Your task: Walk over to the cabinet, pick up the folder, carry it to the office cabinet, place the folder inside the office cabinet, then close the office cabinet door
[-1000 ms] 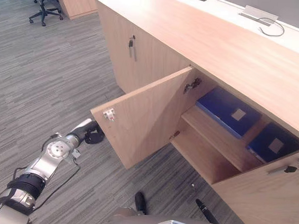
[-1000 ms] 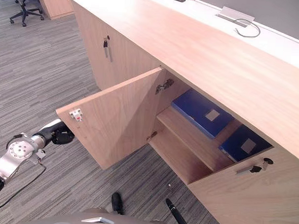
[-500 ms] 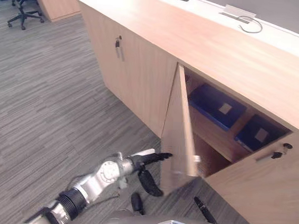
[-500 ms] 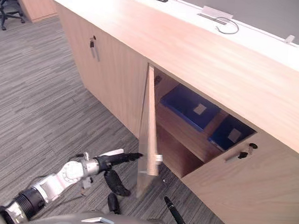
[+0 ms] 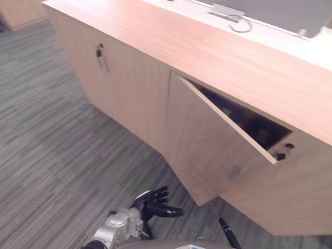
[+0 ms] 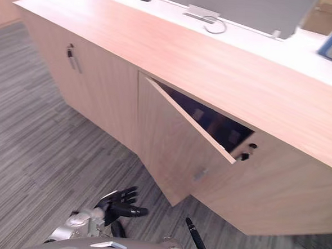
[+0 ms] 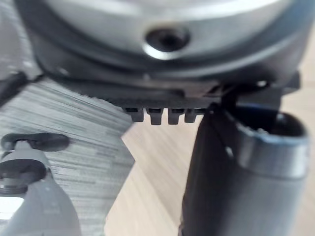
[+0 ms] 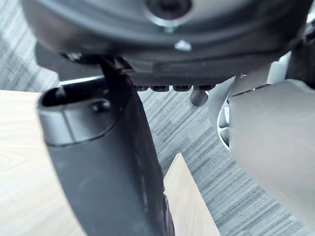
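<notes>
The office cabinet [image 5: 226,55] is a long light-wood unit. Its door [image 5: 209,150] stands ajar, hinged at the left, with a narrow dark wedge [image 5: 250,124] left between it and the neighbouring door. In that gap I faintly make out a pale label of a folder [image 6: 197,113]. My left hand [image 5: 153,201] hangs low over the carpet in front of the door, apart from it, fingers spread and open. Its thumb [image 7: 236,167] shows in the left wrist view against wood. In the right wrist view my right hand [image 8: 108,162] is relaxed and holds nothing.
A key [image 5: 282,153] sticks out of the right door's lock, another key [image 5: 100,51] out of the left door. Behind the cabinet runs a white desk [image 5: 284,38] with a looped cable [image 5: 240,24]. Grey striped carpet [image 5: 46,145] spreads to the left.
The door has swung from wide open to almost shut. My left hand, which was behind and then at its edge, has dropped back low. The camera has shifted rightwards.
</notes>
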